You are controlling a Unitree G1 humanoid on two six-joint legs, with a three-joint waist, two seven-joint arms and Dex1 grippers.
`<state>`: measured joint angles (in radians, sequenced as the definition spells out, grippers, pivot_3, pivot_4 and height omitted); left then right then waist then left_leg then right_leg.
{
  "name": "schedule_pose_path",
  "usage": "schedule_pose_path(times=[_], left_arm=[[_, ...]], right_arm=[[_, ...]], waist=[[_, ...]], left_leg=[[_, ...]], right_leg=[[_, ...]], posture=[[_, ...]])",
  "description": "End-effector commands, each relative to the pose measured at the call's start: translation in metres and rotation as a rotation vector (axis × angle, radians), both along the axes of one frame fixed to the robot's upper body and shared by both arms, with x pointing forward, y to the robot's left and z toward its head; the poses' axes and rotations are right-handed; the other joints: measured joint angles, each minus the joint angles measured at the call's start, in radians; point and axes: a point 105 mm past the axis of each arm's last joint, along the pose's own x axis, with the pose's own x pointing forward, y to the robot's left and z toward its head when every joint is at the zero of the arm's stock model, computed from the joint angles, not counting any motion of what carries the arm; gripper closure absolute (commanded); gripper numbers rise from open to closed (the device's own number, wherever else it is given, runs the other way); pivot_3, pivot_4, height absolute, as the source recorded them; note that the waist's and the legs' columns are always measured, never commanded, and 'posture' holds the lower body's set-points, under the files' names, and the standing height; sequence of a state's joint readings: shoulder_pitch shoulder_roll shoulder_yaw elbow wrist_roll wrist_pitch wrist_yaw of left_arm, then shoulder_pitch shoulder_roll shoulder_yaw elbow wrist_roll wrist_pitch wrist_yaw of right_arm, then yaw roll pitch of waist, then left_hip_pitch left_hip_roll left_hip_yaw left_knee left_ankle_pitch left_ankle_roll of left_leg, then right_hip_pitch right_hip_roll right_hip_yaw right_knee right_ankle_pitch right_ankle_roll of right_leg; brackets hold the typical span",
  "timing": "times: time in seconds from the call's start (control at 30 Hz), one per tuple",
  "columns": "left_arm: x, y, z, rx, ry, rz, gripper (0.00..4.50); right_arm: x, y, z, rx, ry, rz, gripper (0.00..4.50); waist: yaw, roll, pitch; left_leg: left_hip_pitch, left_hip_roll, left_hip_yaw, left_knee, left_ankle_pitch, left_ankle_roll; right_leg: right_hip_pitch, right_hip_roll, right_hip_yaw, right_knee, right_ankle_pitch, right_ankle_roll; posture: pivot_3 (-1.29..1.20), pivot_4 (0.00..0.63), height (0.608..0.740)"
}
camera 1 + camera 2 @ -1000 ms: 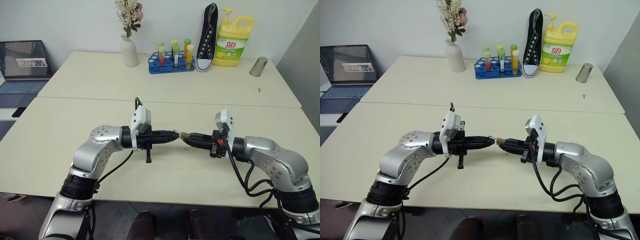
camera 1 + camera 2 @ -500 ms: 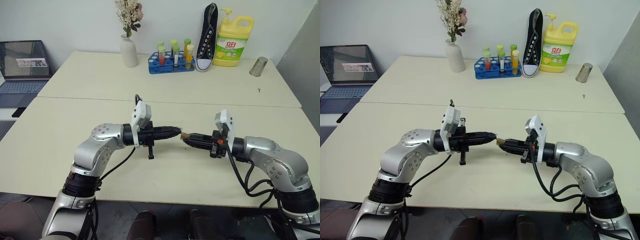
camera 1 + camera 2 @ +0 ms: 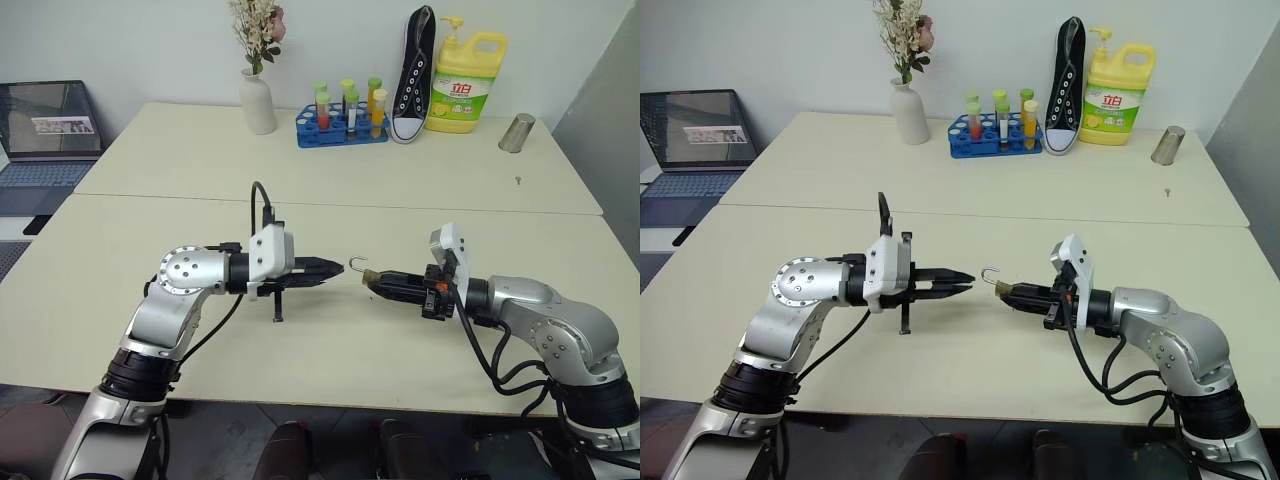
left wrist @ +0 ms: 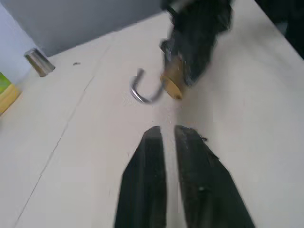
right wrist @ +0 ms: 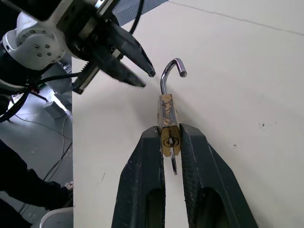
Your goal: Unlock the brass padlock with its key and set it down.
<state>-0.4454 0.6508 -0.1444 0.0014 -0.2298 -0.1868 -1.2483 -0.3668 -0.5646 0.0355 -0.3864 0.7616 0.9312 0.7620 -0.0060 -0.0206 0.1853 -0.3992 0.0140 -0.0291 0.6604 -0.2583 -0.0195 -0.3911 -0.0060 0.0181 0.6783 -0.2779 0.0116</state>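
My right gripper [image 5: 168, 135] is shut on the brass padlock [image 5: 166, 116], holding its yellow body level above the table [image 3: 330, 340]. Its silvery shackle [image 5: 171, 70] stands sprung open as a free hook, pointing toward my left gripper. The key [image 5: 173, 165], a thin silvery sliver, sticks out of the keyhole end between the right fingers. My left gripper [image 3: 335, 267] hovers a short gap to the left of the shackle [image 3: 357, 264], fingers slightly open with nothing between them. In the left wrist view the padlock [image 4: 172, 83] lies just past the left fingertips [image 4: 154, 131].
Along the far table edge stand a white vase [image 3: 258, 102], a blue rack of test tubes [image 3: 342, 127], a black shoe [image 3: 413, 75], a yellow detergent bottle [image 3: 466, 85] and a metal cup [image 3: 517, 132]. A laptop [image 3: 45, 140] sits far left.
My left gripper has drawn back to the left from the padlock, rolled and opened a little. The shackle now stands open as a hook. The right gripper has kept still.
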Motion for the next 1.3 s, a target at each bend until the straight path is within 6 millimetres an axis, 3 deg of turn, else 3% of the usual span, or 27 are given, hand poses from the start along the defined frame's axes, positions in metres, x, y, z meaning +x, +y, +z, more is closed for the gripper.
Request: schedule_pose_path(times=[0.03, 0.27, 0.37, 0.7, 0.93, 1.1, 1.2, 1.3], left_arm=[[-0.004, 0.010, -0.009, 0.093, -0.111, -0.063, 2.96], [-0.008, 0.010, -0.014, 0.085, -0.125, -0.096, 0.75], [-0.013, 0.010, -0.017, 0.088, -0.124, -0.108, 0.00], [-0.022, 0.004, -0.019, 0.083, -0.052, -0.101, 0.00], [-0.025, 0.001, -0.019, 0.070, -0.040, -0.092, 0.00], [-0.024, -0.001, -0.018, 0.036, 0.009, -0.066, 0.00], [-0.020, 0.000, -0.016, -0.051, 0.220, 0.032, 0.00], [-0.018, 0.002, -0.016, -0.068, 0.325, 0.090, 0.00]], right_arm=[[-0.004, -0.004, 0.007, 0.026, 0.056, 0.005, 4.38], [-0.011, -0.003, -0.012, -0.001, 0.248, 0.003, 4.38], [-0.010, -0.001, -0.022, -0.023, 0.309, -0.012, 4.38], [0.015, 0.008, -0.054, -0.072, 0.466, -0.087, 4.38], [0.022, 0.001, -0.065, -0.133, 0.487, -0.100, 4.38], [0.023, -0.016, -0.063, -0.153, 0.472, -0.133, 2.65], [0.023, -0.041, -0.059, -0.132, 0.468, -0.203, 1.53], [0.016, -0.052, -0.059, -0.162, 0.426, -0.214, 0.52]], waist=[[0.001, 0.000, 0.000], [0.000, 0.000, 0.000], [-0.001, 0.000, 0.000], [-0.012, 0.000, 0.000], [-0.015, 0.000, 0.000], [-0.015, 0.000, 0.000], [-0.013, 0.000, 0.000], [-0.011, 0.000, 0.000]], left_leg=[[0.000, 0.000, 0.000, 0.000, 0.000, 0.000], [-0.001, 0.000, 0.000, 0.000, 0.000, 0.000], [-0.001, 0.000, 0.000, 0.000, 0.000, 0.000], [-0.001, 0.000, 0.000, 0.000, 0.000, 0.000], [-0.001, 0.000, 0.000, 0.000, 0.000, 0.000], [-0.001, 0.000, 0.000, 0.000, 0.000, 0.000], [-0.001, 0.000, 0.000, 0.000, 0.000, 0.000], [-0.001, -0.001, -0.002, 0.000, 0.000, 0.000]], right_leg=[[0.000, -0.001, 0.000, 0.000, 0.000, 0.000], [0.000, -0.002, 0.000, 0.000, -0.001, 0.001], [0.000, -0.002, -0.001, 0.000, -0.001, 0.001], [-0.001, -0.001, 0.000, 0.000, -0.001, 0.002], [-0.001, -0.001, -0.001, 0.000, -0.001, 0.002], [0.000, -0.001, -0.001, 0.000, -0.001, 0.002], [0.000, -0.001, -0.001, 0.000, -0.003, 0.004], [0.001, -0.001, -0.001, 0.000, -0.003, 0.006]], posture=[[0.00, 0.150, 0.740], [0.00, 0.150, 0.740], [0.00, 0.150, 0.740], [0.00, 0.150, 0.740], [0.00, 0.150, 0.740], [0.00, 0.150, 0.740], [0.00, 0.150, 0.740], [0.00, 0.150, 0.740]])
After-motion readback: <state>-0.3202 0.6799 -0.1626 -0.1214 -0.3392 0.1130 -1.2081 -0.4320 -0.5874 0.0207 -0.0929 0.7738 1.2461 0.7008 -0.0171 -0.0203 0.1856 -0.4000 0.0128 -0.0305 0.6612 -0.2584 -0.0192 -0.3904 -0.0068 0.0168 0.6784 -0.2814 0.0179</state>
